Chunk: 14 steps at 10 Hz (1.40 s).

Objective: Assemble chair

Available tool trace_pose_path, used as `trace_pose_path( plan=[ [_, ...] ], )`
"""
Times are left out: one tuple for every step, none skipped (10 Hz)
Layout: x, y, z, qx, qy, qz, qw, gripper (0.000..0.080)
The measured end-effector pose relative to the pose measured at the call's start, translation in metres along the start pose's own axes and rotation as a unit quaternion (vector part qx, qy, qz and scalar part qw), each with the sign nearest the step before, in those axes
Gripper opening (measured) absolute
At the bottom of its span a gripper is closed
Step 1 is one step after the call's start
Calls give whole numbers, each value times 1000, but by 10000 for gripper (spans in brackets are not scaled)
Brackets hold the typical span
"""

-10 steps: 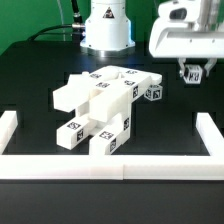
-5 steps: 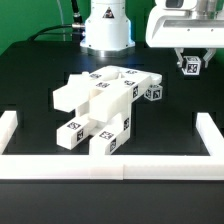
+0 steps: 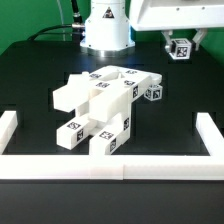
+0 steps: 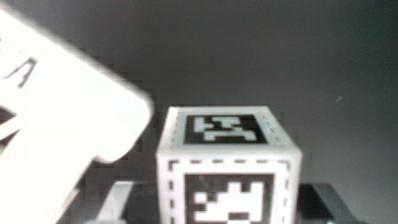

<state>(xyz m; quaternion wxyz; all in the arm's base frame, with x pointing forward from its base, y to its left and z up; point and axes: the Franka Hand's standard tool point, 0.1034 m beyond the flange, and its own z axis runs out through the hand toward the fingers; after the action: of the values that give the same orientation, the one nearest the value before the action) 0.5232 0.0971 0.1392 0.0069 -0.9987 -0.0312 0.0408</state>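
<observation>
The part-built white chair [image 3: 100,105] lies in the middle of the black table, chunky tagged bars and plates joined together. A small tagged block [image 3: 152,93] rests against its side toward the exterior view's right. High at the back right, my gripper [image 3: 180,44] hangs well above the table, shut on another small white tagged block [image 3: 181,49]. In the wrist view that block [image 4: 222,150] fills the space between my dark fingers [image 4: 125,200], with tags showing on two of its faces. A blurred white part of the chair [image 4: 54,90] lies to the left of it.
White border rails run along the exterior view's left [image 3: 8,125], front [image 3: 110,165] and right [image 3: 212,130] of the table. The arm's white base [image 3: 105,25] stands at the back centre.
My gripper has risen with the small block, from lower above the table to higher at the back right, drifting slightly to the exterior view's left.
</observation>
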Motion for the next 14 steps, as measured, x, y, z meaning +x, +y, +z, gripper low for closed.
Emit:
trace_pose_path(
  plan=[
    [0, -4, 3, -1, 7, -2, 1000, 289],
    [-3, -5, 5, -1, 5, -3, 1000, 289],
    [-2, -3, 5, -1, 5, -2, 1000, 290],
    [-2, -1, 5, -1, 5, -4, 1000, 290],
    [8, 14, 5, -5, 9, -51, 999, 290],
    [22, 28, -3, -7, 12, -72, 997, 290],
    [39, 47, -14, -4, 1, -105, 994, 290],
    [57, 64, -18, -3, -16, -101, 995, 290],
    [65, 64, -17, -7, -5, -95, 995, 290],
    [62, 61, -16, -6, -7, -97, 995, 290],
    [62, 64, -16, -6, -8, -96, 995, 290],
    [62, 64, -15, -6, -8, -95, 995, 290],
    [62, 69, -14, -7, -8, -112, 994, 290],
    [63, 86, -12, -8, -8, -132, 991, 290]
  ],
)
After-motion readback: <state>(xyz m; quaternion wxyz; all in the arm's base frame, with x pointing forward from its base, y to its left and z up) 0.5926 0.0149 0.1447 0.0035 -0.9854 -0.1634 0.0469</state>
